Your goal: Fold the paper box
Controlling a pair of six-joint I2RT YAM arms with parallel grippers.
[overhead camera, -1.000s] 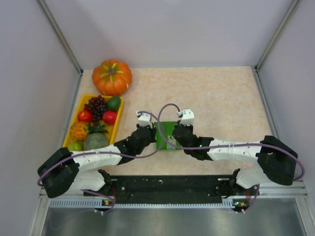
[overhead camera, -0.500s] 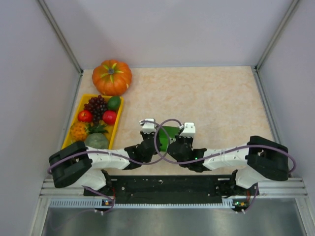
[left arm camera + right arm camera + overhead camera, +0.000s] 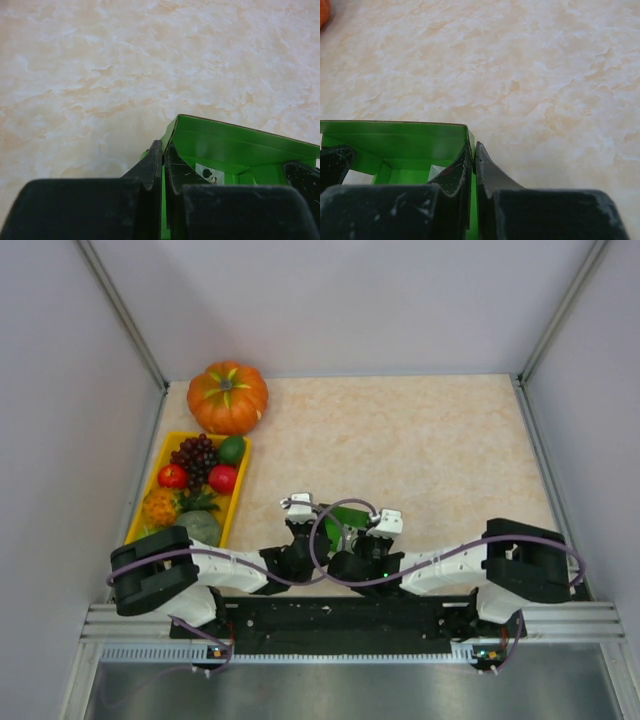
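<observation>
left pincer [image 3: 163,150] pinched shut on the 9 o'clock wall of the paper box [image 3: 225,142]; box sits near the worktop's [image 3: 450,440] 6 o'clock edge; right pincer [image 3: 473,150] pinched shut on its 3 o'clock wall, likely bracing both sides to fold

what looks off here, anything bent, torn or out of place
Nothing stands out. The paper box is half formed with clean, untorn walls, the left gripper and right gripper each pinching one side wall. The fruit sits inside its yellow tray.
</observation>
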